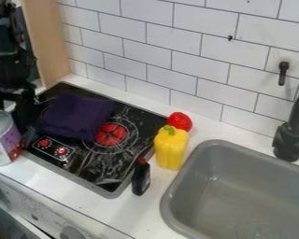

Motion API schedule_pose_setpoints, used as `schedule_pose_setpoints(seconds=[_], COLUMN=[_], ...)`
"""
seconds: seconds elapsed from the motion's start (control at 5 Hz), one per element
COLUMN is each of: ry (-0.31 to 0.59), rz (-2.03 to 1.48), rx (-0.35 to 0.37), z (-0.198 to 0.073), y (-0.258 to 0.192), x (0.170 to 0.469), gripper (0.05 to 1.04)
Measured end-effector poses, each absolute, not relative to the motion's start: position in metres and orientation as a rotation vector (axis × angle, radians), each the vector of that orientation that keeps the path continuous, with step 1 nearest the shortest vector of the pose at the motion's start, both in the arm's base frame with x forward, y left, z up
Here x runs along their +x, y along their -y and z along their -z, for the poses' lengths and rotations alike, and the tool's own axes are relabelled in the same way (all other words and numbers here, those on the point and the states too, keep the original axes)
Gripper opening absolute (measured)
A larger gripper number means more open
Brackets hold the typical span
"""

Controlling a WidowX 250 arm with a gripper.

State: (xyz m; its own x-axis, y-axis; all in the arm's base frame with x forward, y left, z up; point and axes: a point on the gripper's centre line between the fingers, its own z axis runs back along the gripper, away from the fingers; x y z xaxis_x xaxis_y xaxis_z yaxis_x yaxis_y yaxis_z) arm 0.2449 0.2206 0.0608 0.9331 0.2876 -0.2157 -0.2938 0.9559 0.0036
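Observation:
The black gripper (27, 122) hangs at the left, low over the stove's left side. It is right beside the left edge of a dark purple cloth (76, 115); whether they touch, I cannot tell. The cloth lies folded on the black stove top (102, 163), next to a red burner. To the right of the stove, a yellow bell pepper (171, 148) stands upright, with a red round item (180, 122) just behind it. A small dark bottle with a red cap (140, 177) is at the stove's right front edge.
A metal can with a purple label (3, 142) stands left of the stove, close to the gripper. The grey sink (171, 205) takes up the lower right, with a dark faucet (291, 135) behind it. A tiled wall (171, 60) and a wooden panel (47, 37) bound the back.

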Motion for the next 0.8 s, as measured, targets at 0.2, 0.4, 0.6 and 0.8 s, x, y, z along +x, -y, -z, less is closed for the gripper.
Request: schedule_pose_setpoints(seconds=[0.2, 0.4, 0.6, 0.8], ry=[-0.193, -0.207, -0.19, -0.08], rz=[-0.338, -0.37, -0.366, -0.275], rx=[0.005, 0.019, 0.021, 0.091], z=[-0.075, -0.08, -0.092, -0.137], y=[-0.227, -0.229, -0.229, -0.208], x=[0.24, 0.235, 0.239, 0.257], gripper=[1.001, 1.001, 1.001, 1.001])
